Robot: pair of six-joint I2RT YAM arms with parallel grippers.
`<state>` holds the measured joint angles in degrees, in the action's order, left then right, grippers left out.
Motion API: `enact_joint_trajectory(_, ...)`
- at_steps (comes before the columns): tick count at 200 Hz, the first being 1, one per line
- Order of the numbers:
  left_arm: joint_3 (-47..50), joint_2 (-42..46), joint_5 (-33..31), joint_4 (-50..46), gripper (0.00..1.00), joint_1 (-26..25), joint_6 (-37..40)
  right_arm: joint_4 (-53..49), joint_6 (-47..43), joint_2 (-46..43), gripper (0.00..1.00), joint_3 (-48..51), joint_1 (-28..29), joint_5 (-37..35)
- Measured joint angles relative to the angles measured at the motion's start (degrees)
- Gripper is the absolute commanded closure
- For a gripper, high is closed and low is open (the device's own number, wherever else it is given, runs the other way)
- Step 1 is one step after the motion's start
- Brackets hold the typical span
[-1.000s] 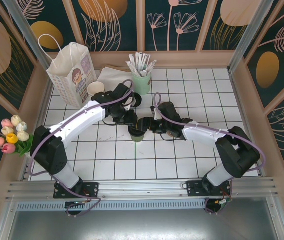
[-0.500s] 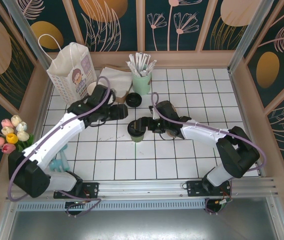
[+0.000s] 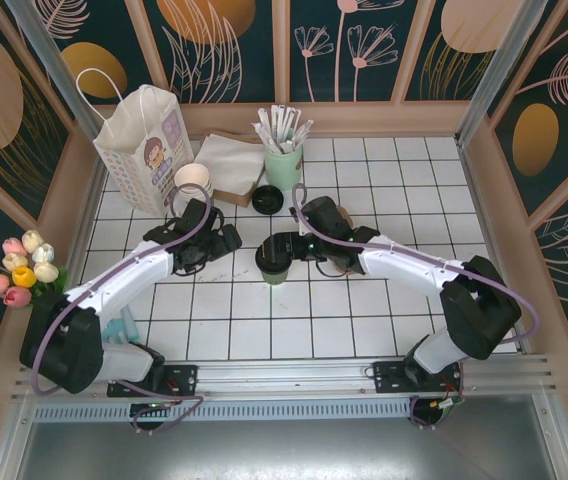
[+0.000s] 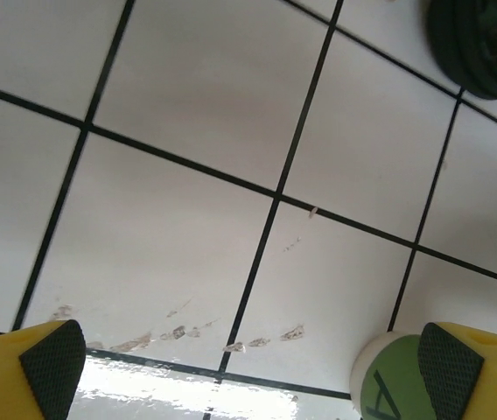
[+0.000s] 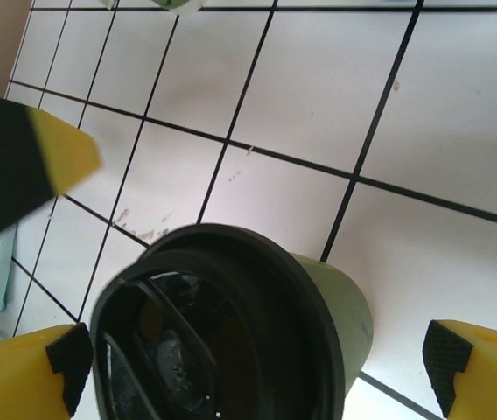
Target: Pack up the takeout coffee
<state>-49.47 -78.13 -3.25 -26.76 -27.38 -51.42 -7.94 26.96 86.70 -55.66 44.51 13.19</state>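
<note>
Takeout coffee [image 5: 231, 341] upright between the right gripper's [image 5: 257, 363] spread, released fingers. Left gripper [image 4: 250, 363] likewise released and empty, left of the coffee. From above: spare black lid [image 3: 267, 199] beyond the coffee.

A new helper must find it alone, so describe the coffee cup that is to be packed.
Start at the white tiled table and look to its middle, nearer than the mint holder of white sticks. One small green cup stands there alone. It wears a black lid, unlike the open cups stacked by the paper bag at the back left.
</note>
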Motion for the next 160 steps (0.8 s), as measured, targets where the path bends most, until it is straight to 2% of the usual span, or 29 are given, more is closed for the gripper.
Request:
enact_joint_trajectory(69,3.21,-2.82,6.25,7.54,0.02,0.00,-2.93,-5.05,-1.60,2.47,0.01,-4.55,3.56,-5.95)
enact_joint_trajectory(160,4.50,-4.37,8.41,10.19,0.01,0.00,-3.37,-8.81,-2.67,6.78,0.01,-9.94,6.23,-9.79)
